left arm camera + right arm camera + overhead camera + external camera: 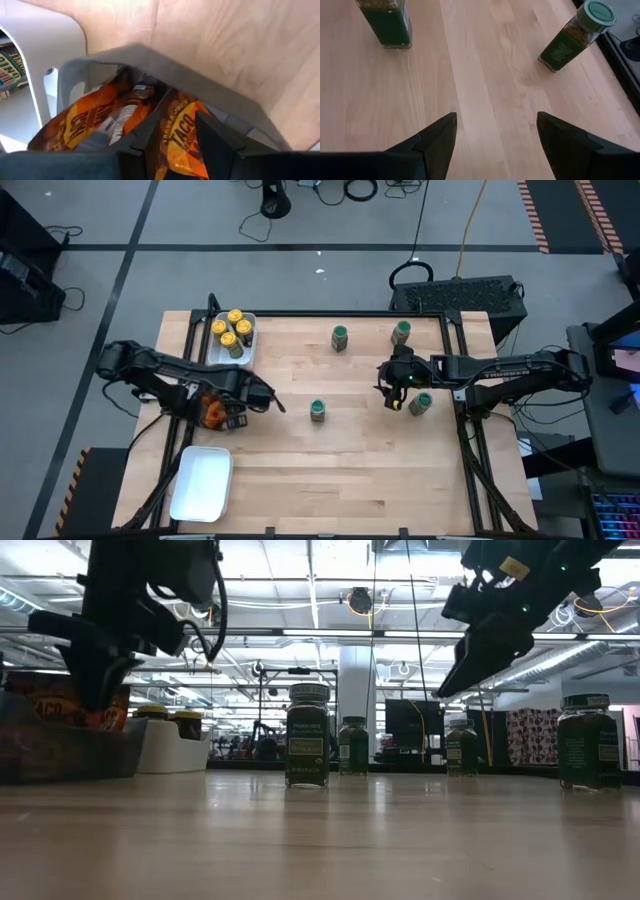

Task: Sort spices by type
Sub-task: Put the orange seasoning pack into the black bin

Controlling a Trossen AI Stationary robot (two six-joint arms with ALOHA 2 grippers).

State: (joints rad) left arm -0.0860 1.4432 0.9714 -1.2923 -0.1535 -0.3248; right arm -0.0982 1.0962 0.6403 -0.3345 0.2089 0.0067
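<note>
The left claw [222, 412] hangs over the grey tray [165, 70] at the table's left side, and it is part open above an orange packet [182, 137], holding nothing yet. The right claw [393, 388] hovers spread wide and empty on the right, between green-lid jars [421, 403] standing apart on the wood, while the yellow-lid jars [233, 331] sit together in the far white tray [247, 352]. The packets look light and floppy, best pinched by a top edge; the jars look hard, smooth and easy to tip, so grab them around the middle.
</note>
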